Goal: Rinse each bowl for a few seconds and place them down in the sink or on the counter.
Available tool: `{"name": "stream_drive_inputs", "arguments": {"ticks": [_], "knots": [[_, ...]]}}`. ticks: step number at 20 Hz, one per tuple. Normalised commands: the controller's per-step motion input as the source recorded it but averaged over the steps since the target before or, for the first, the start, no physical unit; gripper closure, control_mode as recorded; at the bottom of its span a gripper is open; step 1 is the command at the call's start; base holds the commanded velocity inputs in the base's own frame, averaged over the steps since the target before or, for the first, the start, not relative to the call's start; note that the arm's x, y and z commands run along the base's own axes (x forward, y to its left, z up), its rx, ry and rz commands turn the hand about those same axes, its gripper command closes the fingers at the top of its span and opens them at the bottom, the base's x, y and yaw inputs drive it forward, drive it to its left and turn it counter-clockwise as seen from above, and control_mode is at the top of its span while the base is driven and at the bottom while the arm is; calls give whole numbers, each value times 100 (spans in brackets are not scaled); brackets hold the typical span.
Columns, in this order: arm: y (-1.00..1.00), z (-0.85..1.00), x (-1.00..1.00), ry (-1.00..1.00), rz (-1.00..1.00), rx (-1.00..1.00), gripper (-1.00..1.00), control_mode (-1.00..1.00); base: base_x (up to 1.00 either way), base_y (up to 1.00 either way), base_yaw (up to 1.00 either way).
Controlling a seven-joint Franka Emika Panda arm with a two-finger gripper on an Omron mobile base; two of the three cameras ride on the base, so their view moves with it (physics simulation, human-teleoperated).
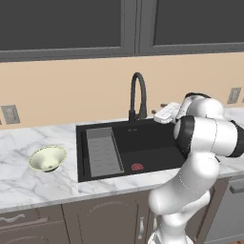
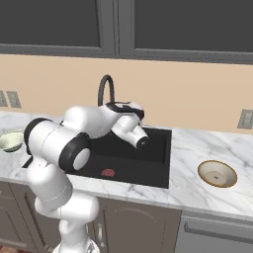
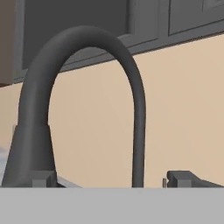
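The pale cream-green bowl (image 1: pixel 47 158) (image 2: pixel 11 141) sits upright on the white marble counter (image 1: pixel 28 183) left of the sink. The shallow beige bowl (image 2: pixel 217 173) with a brownish rim rests on the counter (image 2: pixel 197 190) to the sink's right. Between them lies the black sink (image 1: pixel 152 157) (image 2: pixel 148 165), with its black arched faucet (image 1: pixel 137 95) (image 2: pixel 105 89) (image 3: pixel 87 48) at the back. My gripper (image 1: pixel 159 114) (image 3: pixel 113 179) hovers over the sink's back right, level with the faucet and pointing at it. It is open and holds nothing. The faucet's arch looms close in the hand view.
A grey ribbed rack (image 1: pixel 101 151) lies in the sink's left part and a red drain (image 1: pixel 137 167) (image 2: pixel 107 172) marks its floor. Dark wall cabinets (image 1: pixel 66 24) hang above. Outlets (image 1: pixel 9 114) (image 2: pixel 245 119) dot the beige wall. My own arm (image 1: pixel 205 138) rises over the sink's right side.
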Motion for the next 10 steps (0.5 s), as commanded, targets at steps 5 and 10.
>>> {"name": "stream_drive_inputs", "arguments": {"ticks": [5, 10], "knots": [[9, -6, 15, 1, 1, 2, -100, -100, 0, 0, 0], [13, -1, 12, 2, 0, 0, -100, -100, 0, 0, 0]]}}
